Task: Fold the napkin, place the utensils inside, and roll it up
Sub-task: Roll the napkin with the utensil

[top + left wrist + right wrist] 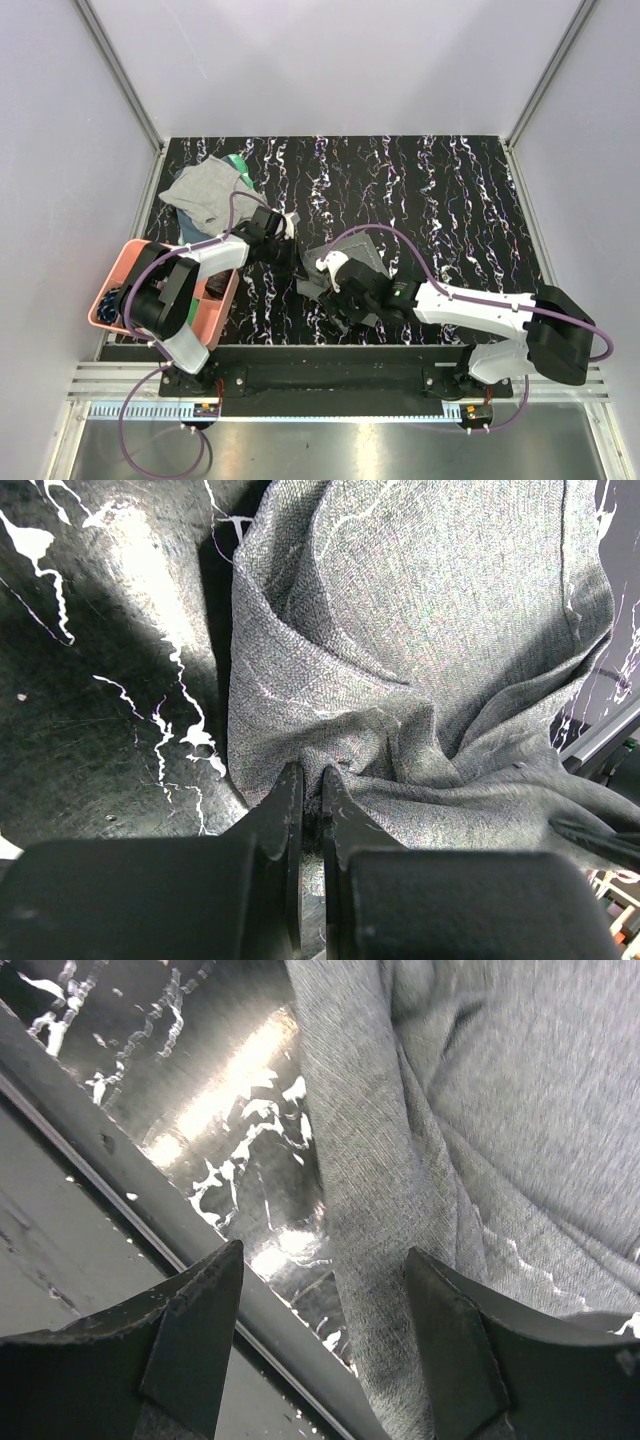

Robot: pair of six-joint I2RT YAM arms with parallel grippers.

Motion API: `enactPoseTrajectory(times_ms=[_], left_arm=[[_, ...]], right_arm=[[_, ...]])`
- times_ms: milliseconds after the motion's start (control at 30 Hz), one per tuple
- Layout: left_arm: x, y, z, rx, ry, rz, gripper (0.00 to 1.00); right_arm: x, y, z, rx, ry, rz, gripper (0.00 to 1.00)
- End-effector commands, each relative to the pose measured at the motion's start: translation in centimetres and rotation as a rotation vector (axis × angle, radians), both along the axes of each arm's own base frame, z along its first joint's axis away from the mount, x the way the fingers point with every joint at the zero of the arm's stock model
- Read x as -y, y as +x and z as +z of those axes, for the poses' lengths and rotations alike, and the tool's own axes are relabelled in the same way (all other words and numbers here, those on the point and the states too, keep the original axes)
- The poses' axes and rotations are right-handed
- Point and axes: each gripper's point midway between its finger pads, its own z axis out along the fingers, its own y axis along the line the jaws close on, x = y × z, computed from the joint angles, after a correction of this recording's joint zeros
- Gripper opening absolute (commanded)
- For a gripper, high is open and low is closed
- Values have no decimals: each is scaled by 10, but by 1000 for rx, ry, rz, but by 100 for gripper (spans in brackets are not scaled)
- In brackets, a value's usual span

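1. Two grippers at one cloth: the napkin (352, 262) lying bunched on the black marbled table (450, 200), near its front edge, between the two arms.
2. Left gripper (312, 780) pressed together, pinching a gathered pucker at the napkin's edge, with creases fanning out from the pinch.
3. Right gripper (325, 1265) spread wide and low over the napkin's near side, close to the table's metal edge strip (110, 1160). A ridge of cloth running up between the fingers, nothing clamped.
4. No clean fold to be seen: cloth rumpled, partly doubled over itself, hems not lined up. Judged as the folding step in hand, so early in the task.
5. None of the utensils to be made out in any view. Possibly in the pink tray (225, 315) at the left, its contents too dark and too hidden by the arm to tell.
6. Left to do, on this reading: smoothing and finishing the fold, laying both spoons on the napkin, then rolling it up.
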Motion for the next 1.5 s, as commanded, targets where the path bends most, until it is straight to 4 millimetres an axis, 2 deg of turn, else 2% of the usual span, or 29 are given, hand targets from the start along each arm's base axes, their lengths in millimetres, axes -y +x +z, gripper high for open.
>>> enactPoseTrajectory(times_ms=[0, 67, 200, 433, 700, 733, 767, 800, 867, 900, 1000, 1267, 1467], left_arm=[[-10, -4, -2, -1, 58, -9, 0], [-10, -4, -1, -1, 58, -12, 0], [-9, -4, 0, 3, 57, -16, 0], [-6, -4, 4, 2, 39, -34, 0], [-4, -4, 9, 12, 24, -43, 0], [-4, -3, 10, 14, 22, -42, 3], [-4, -3, 11, 15, 22, -40, 11], [-4, -1, 12, 22, 25, -36, 30], [-5, 2, 18, 38, 19, -26, 45], [-8, 6, 21, 51, 21, -15, 58], [-13, 12, 31, 89, 20, 8, 74], [-23, 0, 40, 135, 22, 21, 93], [-14, -8, 47, 181, -70, -17, 97]], right_arm=[[6, 1, -8, -4, -25, -60, 73], [2, 6, -8, 9, -35, -65, 73], [-3, 7, -31, -32, -100, -59, 73], [-5, 6, -56, -104, -167, -87, 68], [9, 13, -84, -202, -222, -178, 43], [11, 14, -85, -213, -222, -180, 41], [8, 11, -87, -237, -214, -163, 38], [7, 9, -87, -246, -210, -146, 35], [0, 3, -83, -291, -168, -102, 31], [-1, 0, -83, -304, -156, -78, 29], [-8, -6, -74, -364, -79, -4, 29], [-16, -14, -51, -535, 107, 148, 27], [-18, -13, -41, -674, 217, 194, 25]])
